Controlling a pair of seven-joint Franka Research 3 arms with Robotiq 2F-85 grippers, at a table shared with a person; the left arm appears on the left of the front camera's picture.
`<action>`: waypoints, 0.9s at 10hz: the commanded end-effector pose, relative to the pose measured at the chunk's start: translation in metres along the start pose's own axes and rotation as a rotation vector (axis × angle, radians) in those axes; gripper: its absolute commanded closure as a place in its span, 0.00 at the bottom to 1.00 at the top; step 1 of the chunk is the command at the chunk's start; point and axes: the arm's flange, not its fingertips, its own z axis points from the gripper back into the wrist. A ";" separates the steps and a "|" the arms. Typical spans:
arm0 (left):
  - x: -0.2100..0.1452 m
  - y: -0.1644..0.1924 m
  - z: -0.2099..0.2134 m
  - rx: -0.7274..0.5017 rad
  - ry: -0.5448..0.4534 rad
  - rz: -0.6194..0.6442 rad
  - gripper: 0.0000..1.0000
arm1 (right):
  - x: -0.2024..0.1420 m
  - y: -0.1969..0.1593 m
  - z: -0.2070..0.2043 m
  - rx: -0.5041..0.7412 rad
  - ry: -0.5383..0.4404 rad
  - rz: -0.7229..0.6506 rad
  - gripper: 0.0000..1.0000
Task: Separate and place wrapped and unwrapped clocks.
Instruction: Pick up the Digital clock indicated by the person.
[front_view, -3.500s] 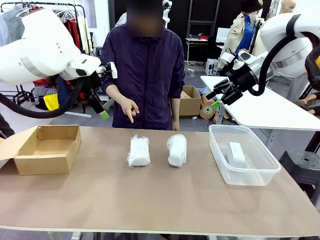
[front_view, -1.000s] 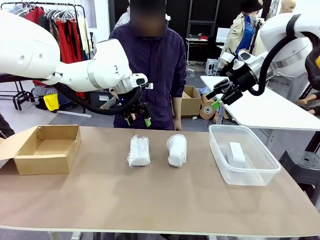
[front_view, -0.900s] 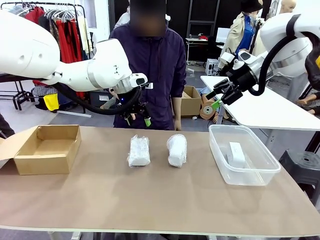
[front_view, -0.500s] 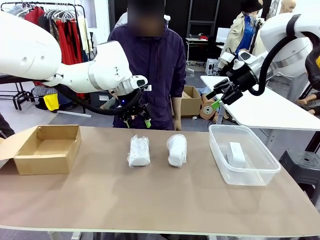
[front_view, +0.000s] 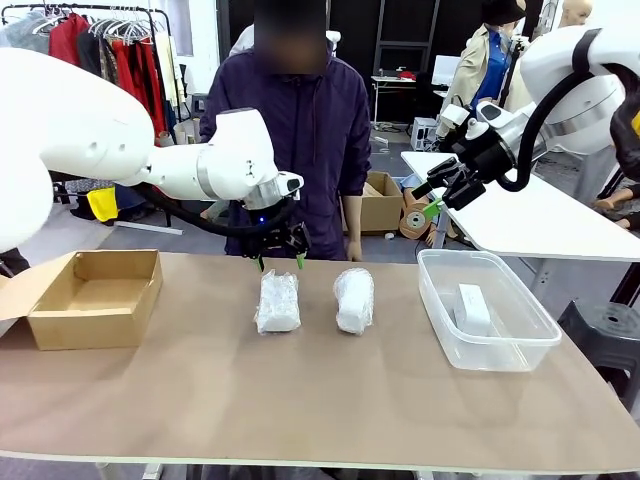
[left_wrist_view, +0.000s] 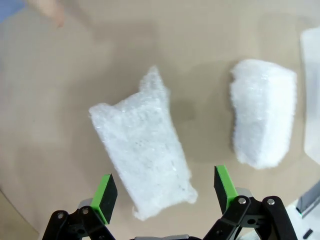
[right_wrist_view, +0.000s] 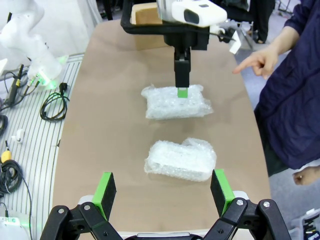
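Two wrapped clocks lie side by side mid-table: the left bundle (front_view: 278, 302) (left_wrist_view: 145, 155) (right_wrist_view: 176, 102) and the right bundle (front_view: 353, 299) (left_wrist_view: 262, 120) (right_wrist_view: 181, 160). The bare white clock (front_view: 472, 308) rests inside a clear plastic bin (front_view: 490, 352). My left gripper (front_view: 280, 262) (left_wrist_view: 165, 192) hangs open just above the far end of the left bundle, its green pads (left_wrist_view: 105, 197) straddling that bundle without touching it. My right gripper (front_view: 437, 197) (right_wrist_view: 162, 192) is open and held high at the right, above the bin's far side, with nothing in it.
An open cardboard box (front_view: 95, 297) sits at the table's left end. A person stands at the far edge; one hand (right_wrist_view: 260, 61) points toward the table. Another table (front_view: 530, 215) stands behind at the right.
My left arm swung in from the left and came down over the left bundle. The person's raised hand stayed up. The right arm, the bundles and the bin have not moved.
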 end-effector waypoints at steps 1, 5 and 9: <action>0.003 -0.002 -0.007 0.091 -0.008 0.053 0.00 | 0.001 0.002 0.001 -0.002 0.005 0.003 0.00; -0.005 0.000 -0.034 0.110 -0.019 0.065 0.00 | 0.001 0.002 0.001 -0.002 0.005 0.003 0.00; -0.008 -0.001 -0.054 0.159 -0.009 0.074 0.00 | 0.001 0.002 0.001 -0.002 0.005 0.003 0.00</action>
